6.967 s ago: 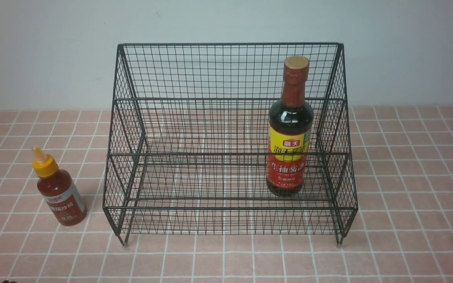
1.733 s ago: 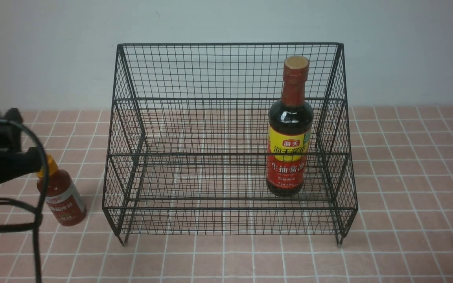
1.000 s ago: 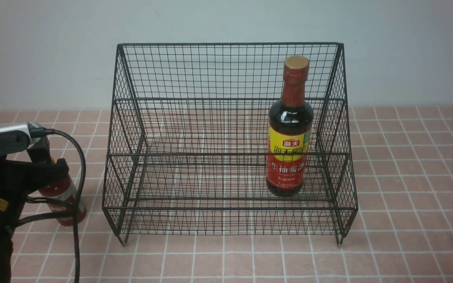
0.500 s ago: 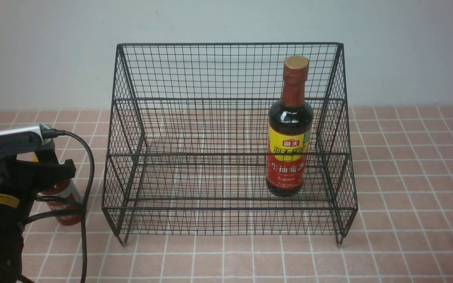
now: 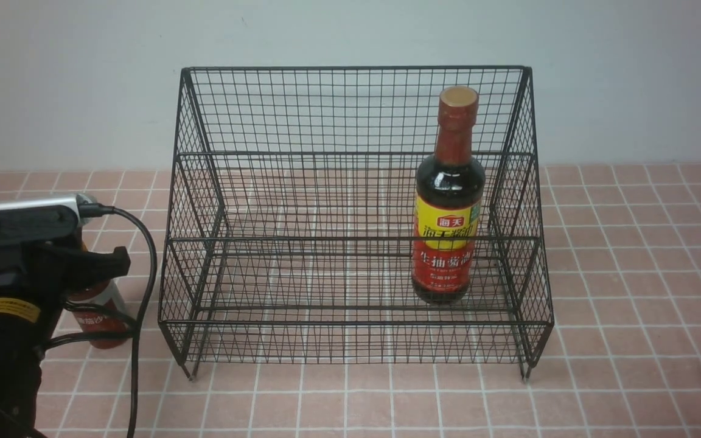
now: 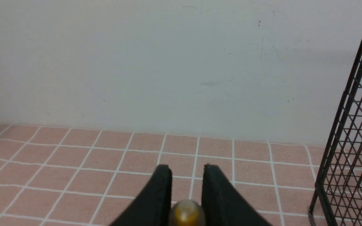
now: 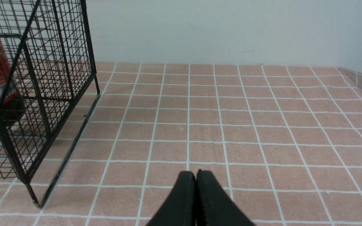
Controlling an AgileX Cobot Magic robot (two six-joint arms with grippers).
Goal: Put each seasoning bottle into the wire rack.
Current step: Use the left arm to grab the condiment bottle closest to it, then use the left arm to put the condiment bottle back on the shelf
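Note:
The short red sauce bottle (image 5: 100, 311) stands on the tiles left of the wire rack (image 5: 350, 67), mostly hidden by my left arm. My left gripper (image 5: 92, 267) is at its cap, and in the left wrist view the gripper (image 6: 187, 168) has both black fingers (image 6: 160, 191) pressed against the yellow nozzle (image 6: 186, 214). The tall dark soy-sauce bottle (image 5: 448, 219) stands upright inside the rack at its right end. Over bare tiles to the right of the rack, my right gripper (image 7: 196, 172) is shut and holds nothing; the front view does not show it.
The rack's left side wall (image 6: 350, 157) rises close to the right of my left gripper. A black cable (image 5: 143, 255) loops from my left wrist toward the rack's front left corner. A pale wall runs behind the pink tiled table (image 5: 630, 304).
My left arm has moved a good way toward the rack and over the red bottle. Its jaws were shut before and are now slightly open around the yellow cap. The right arm has come down a good way.

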